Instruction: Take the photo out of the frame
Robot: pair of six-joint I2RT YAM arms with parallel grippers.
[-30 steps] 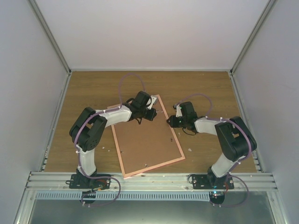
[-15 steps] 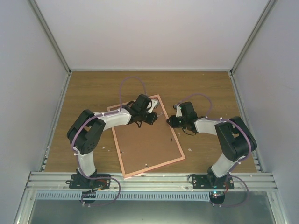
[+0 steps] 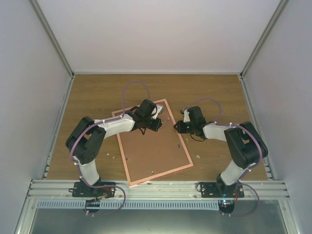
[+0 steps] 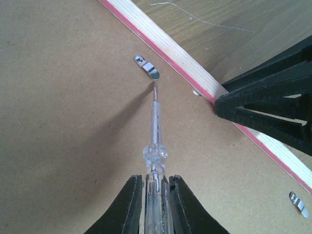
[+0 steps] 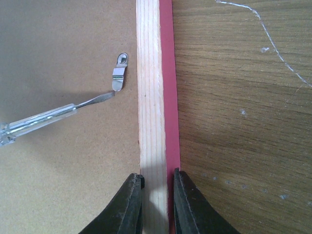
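The pink frame lies face down on the table, its brown backing board up. The photo is hidden under the board. My left gripper is shut on a clear-handled screwdriver. Its tip touches the board right by a metal retaining clip near the frame's rim. My right gripper is shut on the frame's right rim, one finger inside and one outside. The same clip and the screwdriver tip show in the right wrist view. Both grippers meet at the frame's far right part.
Another clip sits further along the rim. Small pale specks lie on the wooden table beside the frame. White walls close in the table at left, right and back. A thin scratch or thread lies on the table right of the rim.
My left arm has drawn back a little, its elbow dropping toward the left. The right arm and the frame have not moved.
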